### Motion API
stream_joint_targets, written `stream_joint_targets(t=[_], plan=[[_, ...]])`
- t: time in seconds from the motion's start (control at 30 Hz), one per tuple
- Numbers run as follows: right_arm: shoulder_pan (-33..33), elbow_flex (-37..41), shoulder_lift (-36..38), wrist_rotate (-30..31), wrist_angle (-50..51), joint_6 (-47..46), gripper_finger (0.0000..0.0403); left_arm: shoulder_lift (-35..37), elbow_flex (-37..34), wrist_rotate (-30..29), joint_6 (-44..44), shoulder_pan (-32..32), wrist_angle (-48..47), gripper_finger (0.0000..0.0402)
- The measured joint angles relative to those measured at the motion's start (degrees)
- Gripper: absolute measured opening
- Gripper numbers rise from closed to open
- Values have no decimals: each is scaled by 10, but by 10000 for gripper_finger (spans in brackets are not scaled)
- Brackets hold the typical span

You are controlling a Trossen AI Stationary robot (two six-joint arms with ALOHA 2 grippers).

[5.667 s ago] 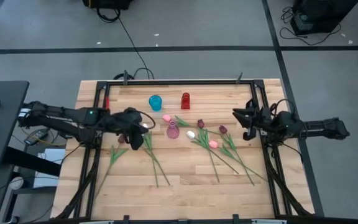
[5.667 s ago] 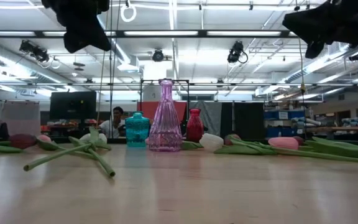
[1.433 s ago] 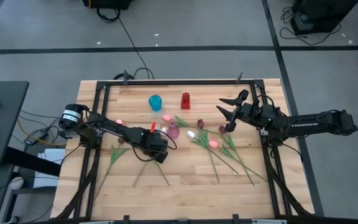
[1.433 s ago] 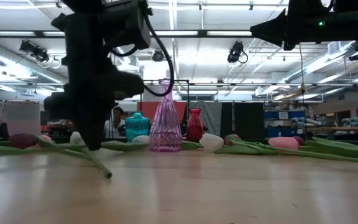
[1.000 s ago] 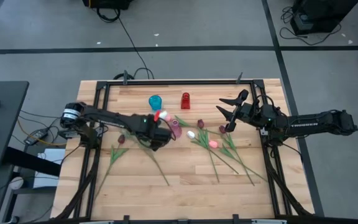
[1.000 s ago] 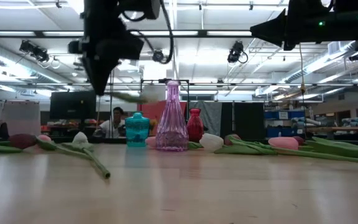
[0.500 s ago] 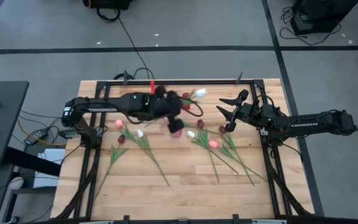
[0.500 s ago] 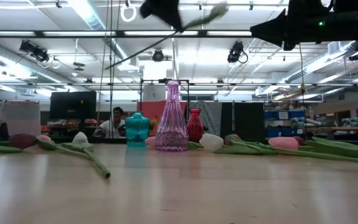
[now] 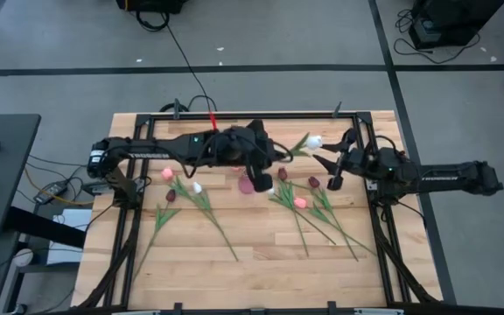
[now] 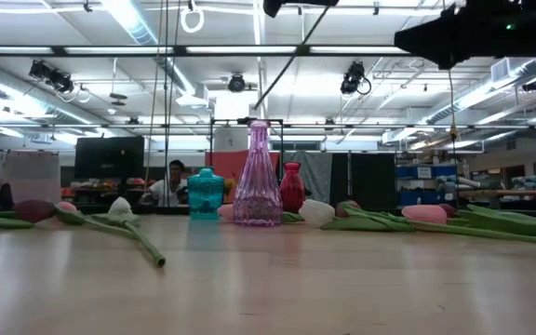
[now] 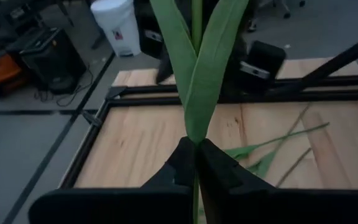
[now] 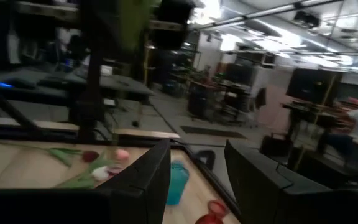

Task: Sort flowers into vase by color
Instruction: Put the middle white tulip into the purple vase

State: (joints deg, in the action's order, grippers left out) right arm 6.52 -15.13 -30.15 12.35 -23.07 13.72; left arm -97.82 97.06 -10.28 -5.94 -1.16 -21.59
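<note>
Left gripper: pinching a white flower by its stem, above the table. Right gripper: hovering with fingers spread, holding nothing.

You have very little to read here. On the left arm a line of light lettering runs along the dark link in the high view, and a matching line sits on the right arm; both look like the maker's name, but the letters are too small for you to make out with any certainty. Nothing on the surface carries a label or number, and the room behind shows no sign you can read.
</note>
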Motion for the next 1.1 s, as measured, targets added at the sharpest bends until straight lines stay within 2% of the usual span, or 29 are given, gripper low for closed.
stream_joint_targets(t=[0.33, 0.47, 0.63, 0.87, 1.0, 1.1], plan=[[0, 0, 17, 30, 36, -1, 165, 10, 0, 38, -42, -6, -7, 14], [0, 0, 17, 30, 37, -2, 165, 30, -47, 36, -59, 6, 34, 14], [0, 0, 16, 27, 37, -3, 164, 104, -188, 35, -50, 8, 182, 14], [4, 0, 8, 21, 25, -2, 164, 211, -385, 35, -30, 5, 473, 14], [4, 0, 1, 13, 16, -1, 164, 218, -467, 32, -9, 3, 571, 14], [5, 0, -3, 13, 15, -1, 164, 220, -493, 25, 6, 4, 608, 14]])
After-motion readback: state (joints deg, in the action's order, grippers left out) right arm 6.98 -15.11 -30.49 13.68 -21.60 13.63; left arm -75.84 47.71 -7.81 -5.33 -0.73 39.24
